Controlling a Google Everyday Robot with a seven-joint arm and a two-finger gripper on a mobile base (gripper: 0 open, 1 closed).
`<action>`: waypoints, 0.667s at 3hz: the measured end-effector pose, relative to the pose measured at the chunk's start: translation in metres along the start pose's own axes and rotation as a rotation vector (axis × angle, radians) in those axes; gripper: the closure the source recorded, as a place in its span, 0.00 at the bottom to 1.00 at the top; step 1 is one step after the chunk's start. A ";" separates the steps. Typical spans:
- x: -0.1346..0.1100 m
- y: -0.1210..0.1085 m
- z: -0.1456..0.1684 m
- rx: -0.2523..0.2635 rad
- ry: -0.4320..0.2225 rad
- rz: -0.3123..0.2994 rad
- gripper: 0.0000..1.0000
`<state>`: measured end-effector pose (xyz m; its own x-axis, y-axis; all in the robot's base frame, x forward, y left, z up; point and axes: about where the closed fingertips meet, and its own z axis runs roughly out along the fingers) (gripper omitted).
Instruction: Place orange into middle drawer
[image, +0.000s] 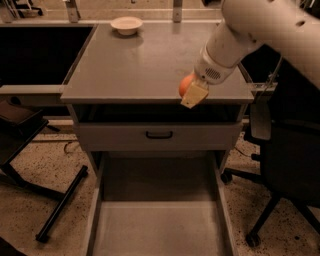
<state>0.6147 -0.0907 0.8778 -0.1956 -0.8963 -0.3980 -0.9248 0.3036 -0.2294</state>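
Nearest you, the middle drawer (157, 227) stands pulled out low over the speckled floor (45, 165). Above it is a gray drawer front (115, 136) with a black handle (159, 134). At the front edge of the tabletop (135, 65), your claw (192, 96) is closed around the orange (185, 86). A black chair (287, 160) stands at the view's right, and a white bowl (126, 24) sits farthest back.

There is one orange (184, 84). One tool (191, 91) grips it at the front edge of the one worktop (135, 65). One white bowl (126, 24), one pulled-out drawer (157, 231), one black handle (159, 134).
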 end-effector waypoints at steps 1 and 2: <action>0.015 0.011 -0.058 0.073 0.005 0.062 1.00; 0.046 0.041 -0.056 0.033 -0.052 0.136 1.00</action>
<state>0.5495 -0.1372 0.9000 -0.3000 -0.8285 -0.4729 -0.8795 0.4322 -0.1991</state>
